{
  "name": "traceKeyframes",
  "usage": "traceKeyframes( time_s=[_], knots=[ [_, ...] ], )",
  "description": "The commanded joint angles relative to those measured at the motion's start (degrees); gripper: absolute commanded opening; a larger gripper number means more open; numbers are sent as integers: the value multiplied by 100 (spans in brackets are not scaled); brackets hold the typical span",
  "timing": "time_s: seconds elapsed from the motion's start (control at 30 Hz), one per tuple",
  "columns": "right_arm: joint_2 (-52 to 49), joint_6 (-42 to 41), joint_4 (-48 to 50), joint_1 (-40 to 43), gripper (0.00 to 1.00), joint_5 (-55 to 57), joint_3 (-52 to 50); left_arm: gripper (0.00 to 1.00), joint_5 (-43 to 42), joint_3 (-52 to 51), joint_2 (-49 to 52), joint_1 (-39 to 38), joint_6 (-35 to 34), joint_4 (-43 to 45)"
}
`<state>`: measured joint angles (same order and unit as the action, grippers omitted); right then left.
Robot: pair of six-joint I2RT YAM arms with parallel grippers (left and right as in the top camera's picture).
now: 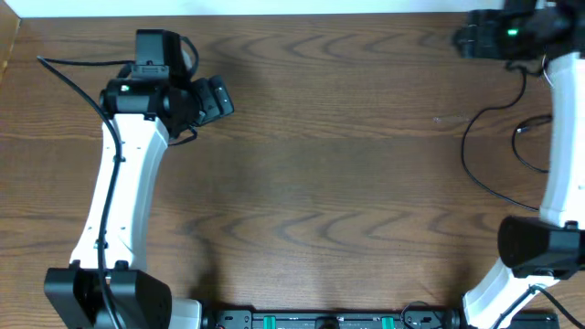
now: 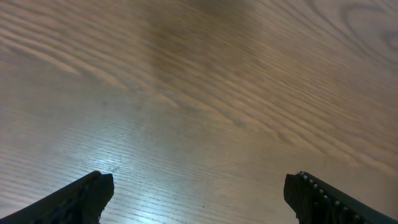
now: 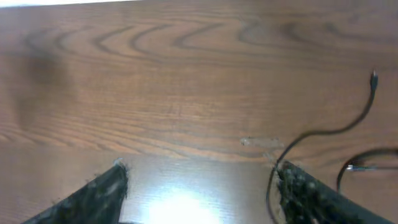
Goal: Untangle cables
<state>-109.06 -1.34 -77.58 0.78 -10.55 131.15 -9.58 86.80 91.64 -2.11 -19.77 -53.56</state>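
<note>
Two thin black cables lie on the wooden table at the right. One cable [image 1: 463, 151] bends in a wide arc; in the right wrist view this cable [image 3: 289, 148] runs from its plug end [image 3: 373, 76] down along the inner edge of one finger [image 3: 305, 190]. A shorter black cable [image 1: 523, 132] with a small plug lies beside it, and this second cable [image 3: 373, 151] shows at the right edge. My right gripper [image 1: 466, 38] [image 3: 199, 186] is open with nothing between its fingers. My left gripper [image 1: 215, 96] [image 2: 199, 193] stands wide open over bare wood, far from the cables.
The table's back edge [image 1: 274, 13] runs along the top, close to the right gripper. The right arm's white link [image 1: 562, 137] passes over the cable area. A black equipment bar [image 1: 320, 320] sits at the front edge.
</note>
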Motion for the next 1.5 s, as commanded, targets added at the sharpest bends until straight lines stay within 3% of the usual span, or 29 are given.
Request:
traceKeyframes(
  time_s=[0.0, 0.03, 0.1, 0.5, 0.97, 1.07, 1.2, 1.47],
  knots=[
    [221, 98, -70, -525, 78, 922, 20, 94, 13, -33, -87, -66, 153, -13],
    [313, 98, -125, -636, 79, 1049, 20, 94, 13, -33, -87, -66, 153, -13],
    [590, 98, -334, -820, 99, 1163, 20, 94, 13, -33, -87, -66, 153, -11],
    [1775, 76, -1751, -986, 99, 656, 20, 94, 13, -33, -87, -66, 153, -11],
    [1823, 79, -1923, -949, 99, 715, 0, 94, 13, -33, -87, -66, 153, -11],
    [1917, 79, -1534, -879, 99, 863, -131, 94, 13, -33, -87, -66, 153, -11],
    [2476, 111, -354, -879, 99, 935, -1156, 94, 13, -33, -87, -66, 153, -11],
    [4417, 251, 2573, -682, 99, 940, -4765, 94, 13, -33, -87, -66, 153, -11]
  ],
)
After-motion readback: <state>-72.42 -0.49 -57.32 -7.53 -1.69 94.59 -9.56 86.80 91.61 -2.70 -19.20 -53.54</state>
